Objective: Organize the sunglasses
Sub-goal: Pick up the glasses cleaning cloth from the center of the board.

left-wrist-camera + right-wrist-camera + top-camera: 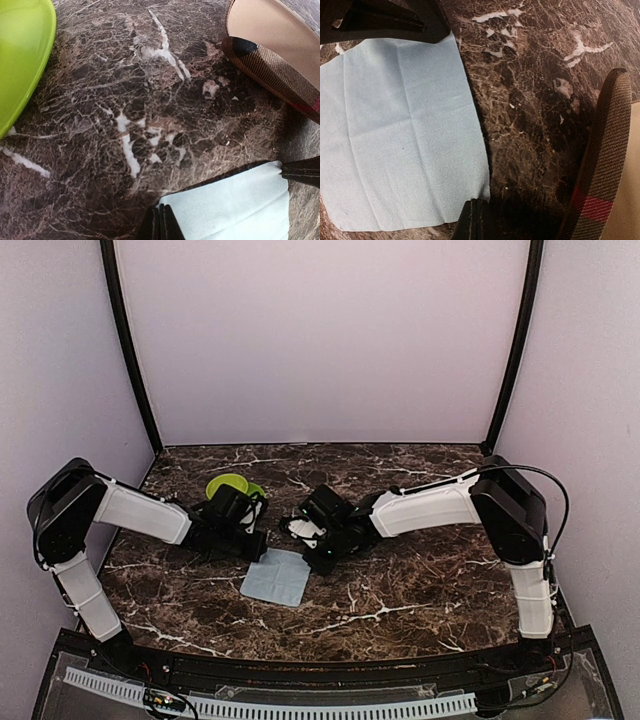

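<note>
Top view only: both arms are seen reaching inward over the marble table (430,580). Their ends meet at a pale blue cloth (277,578) laid flat near the middle. A green dish (228,484) is seen just behind the left wrist.
Left wrist view only: the tan lining of an open plaid case (272,67) is shown at upper right and the dish's rim at upper left, with bare marble between them.
Right wrist view only: almost the whole cloth is shown spread out, its fold creases plain. The woven outside of the case is seen at the right edge, apart from the cloth.
Left gripper (160,224): the fingers are pressed together, with one far corner of the cloth nipped at their tips.
Right gripper (473,220): the fingers are closed tight on the neighbouring far corner. From the left wrist the cloth is seen puckered where it is pinched.
Cloth relative to grippers: it is held at two adjacent corners, and the rest lies on the table towards the arm bases.
Case relative to grippers: it is touched by neither and lies on the marble ahead of the left fingers and beside the right ones.
Sunglasses: they cannot be made out in any view.
</note>
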`<action>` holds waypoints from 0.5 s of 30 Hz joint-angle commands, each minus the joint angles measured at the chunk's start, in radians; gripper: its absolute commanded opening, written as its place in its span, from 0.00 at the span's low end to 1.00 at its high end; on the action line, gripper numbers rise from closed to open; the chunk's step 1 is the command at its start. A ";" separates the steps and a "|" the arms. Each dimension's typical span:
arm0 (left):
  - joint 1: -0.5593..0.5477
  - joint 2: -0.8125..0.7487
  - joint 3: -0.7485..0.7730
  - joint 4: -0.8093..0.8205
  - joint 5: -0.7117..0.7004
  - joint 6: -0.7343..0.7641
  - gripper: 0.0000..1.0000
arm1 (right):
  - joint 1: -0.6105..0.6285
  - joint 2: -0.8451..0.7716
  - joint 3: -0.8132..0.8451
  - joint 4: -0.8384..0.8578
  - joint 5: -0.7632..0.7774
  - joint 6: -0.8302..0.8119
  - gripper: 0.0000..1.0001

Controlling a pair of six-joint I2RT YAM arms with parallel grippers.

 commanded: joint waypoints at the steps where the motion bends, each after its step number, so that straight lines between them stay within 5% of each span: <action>1: -0.007 -0.039 -0.031 0.032 0.020 -0.006 0.00 | -0.007 -0.039 0.004 0.001 -0.019 0.017 0.00; 15: -0.006 -0.120 -0.102 0.109 0.060 0.040 0.00 | -0.006 -0.090 -0.030 0.032 -0.054 0.043 0.00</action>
